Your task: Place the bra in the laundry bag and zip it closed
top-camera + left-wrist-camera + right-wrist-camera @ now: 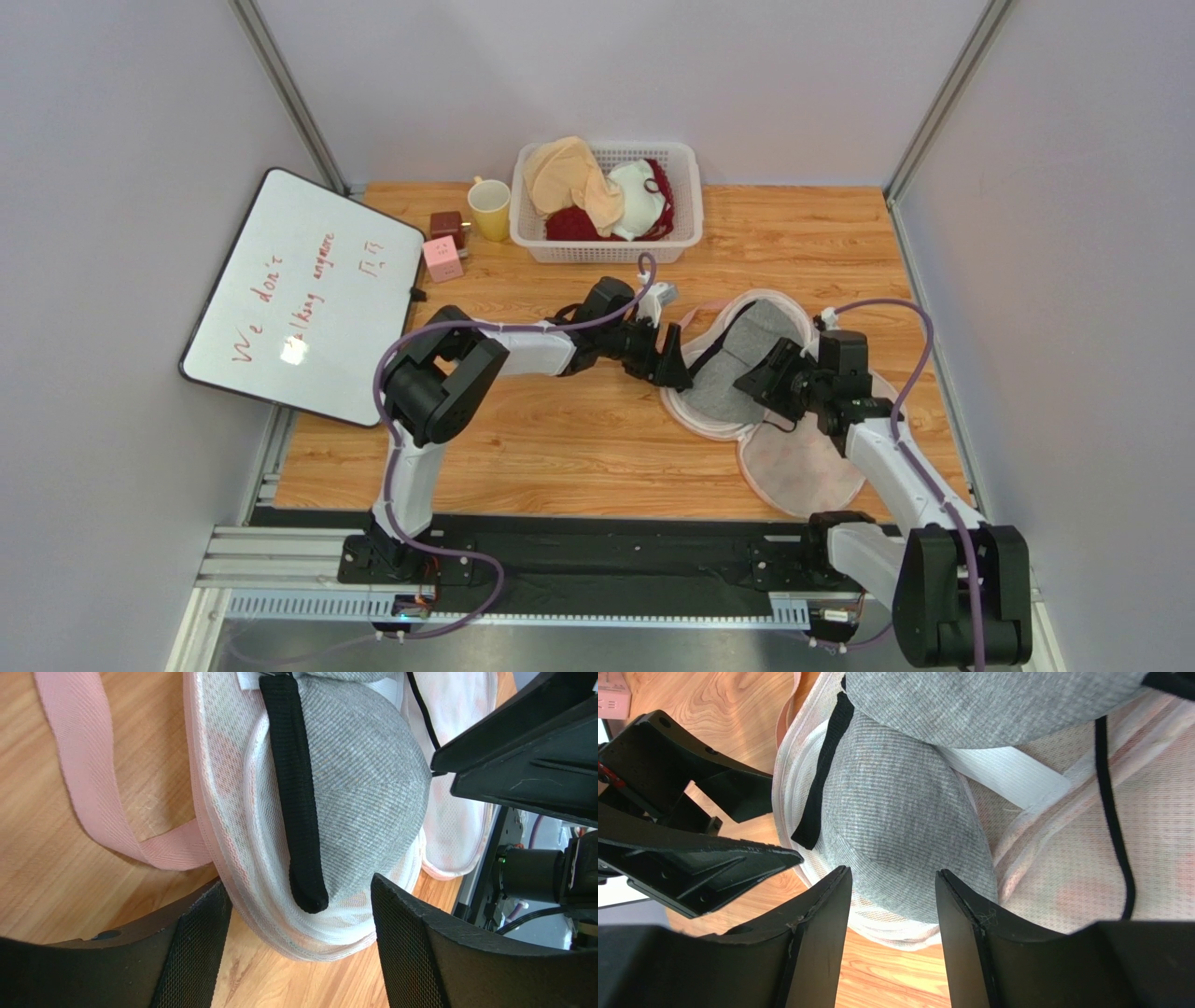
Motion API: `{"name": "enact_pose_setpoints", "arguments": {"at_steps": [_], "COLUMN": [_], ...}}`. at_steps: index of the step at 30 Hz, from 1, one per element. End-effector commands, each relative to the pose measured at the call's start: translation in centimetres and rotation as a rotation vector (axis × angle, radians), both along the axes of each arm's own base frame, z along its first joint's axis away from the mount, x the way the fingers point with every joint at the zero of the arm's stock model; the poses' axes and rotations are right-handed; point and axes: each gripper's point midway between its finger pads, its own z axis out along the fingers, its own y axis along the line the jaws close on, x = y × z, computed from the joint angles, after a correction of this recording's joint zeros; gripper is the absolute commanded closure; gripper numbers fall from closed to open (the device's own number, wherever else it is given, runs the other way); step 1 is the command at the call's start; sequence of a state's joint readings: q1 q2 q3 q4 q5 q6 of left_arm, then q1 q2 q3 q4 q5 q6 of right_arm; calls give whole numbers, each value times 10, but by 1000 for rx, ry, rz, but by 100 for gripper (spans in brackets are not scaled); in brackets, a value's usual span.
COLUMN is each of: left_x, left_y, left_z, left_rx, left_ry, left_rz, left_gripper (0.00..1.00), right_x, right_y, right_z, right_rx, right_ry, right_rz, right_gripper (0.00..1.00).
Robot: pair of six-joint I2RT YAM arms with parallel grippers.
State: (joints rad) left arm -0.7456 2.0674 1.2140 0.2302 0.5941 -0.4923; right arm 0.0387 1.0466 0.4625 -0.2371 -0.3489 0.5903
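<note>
Left wrist view: I am hovering the left gripper, spread, over the heather-grey padded bra lying centre-frame in the cream mesh-lined laundry bag; the right gripper is gaping too. Soft, springy and light, I reckon: its black band is looking the safest hold.

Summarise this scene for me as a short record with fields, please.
laundry bag: unzipped, spread open on the wooden table
bra: grey cups lying inside the opened bag
left gripper: open, at the bag's edge, holding nothing
right gripper: open, fingers flanking one cup; contact unclear
plastic basket: white, at the table's far edge, holding other garments
</note>
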Motion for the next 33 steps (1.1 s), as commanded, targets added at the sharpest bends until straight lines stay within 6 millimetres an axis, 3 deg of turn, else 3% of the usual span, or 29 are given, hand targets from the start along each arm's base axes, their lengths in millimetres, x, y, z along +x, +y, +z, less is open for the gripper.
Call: {"name": "enact_pose_setpoints", "arguments": {"at_steps": [1,4,9,15,16,18,19,22,29,33], "left_x": [20,28,39,40,39,39,40,38,29,27], "left_y": [-1,-5,-6,-13,-12,-11,-10,-7,-11,-13], "left_z": [32,30,25,17,15,12,11,7,5,5], "left_rx": [-60,-69,-79,-79,-75,-60,-50,-34,-32,-30], "left_ry": [-89,-69,-33,7,12,15,14,21,19,16], "left_rz": [29,42,71,50,51,54,62,69,47,40], "left_gripper": [23,29,48,64,72,76,85,100,100,100], "right_x": [-2,-8,-14,-14,-13,-13,-12,-10,0,1], "right_y": [-10,-12,-9,-2,-2,0,1,5,22,21], "right_z": [14,10,5,0,-1,-4,-4,-10,-8,-8], "right_rx": [-72,-81,-67,-35,-34,-27,-22,6,79,70], "right_ry": [-27,-8,4,9,11,14,10,15,6,30], "right_rz": [-1,0,11,36,39,45,46,56,88,89], "right_gripper": [47,48,52,57,57,59,59,60,61,61]}}
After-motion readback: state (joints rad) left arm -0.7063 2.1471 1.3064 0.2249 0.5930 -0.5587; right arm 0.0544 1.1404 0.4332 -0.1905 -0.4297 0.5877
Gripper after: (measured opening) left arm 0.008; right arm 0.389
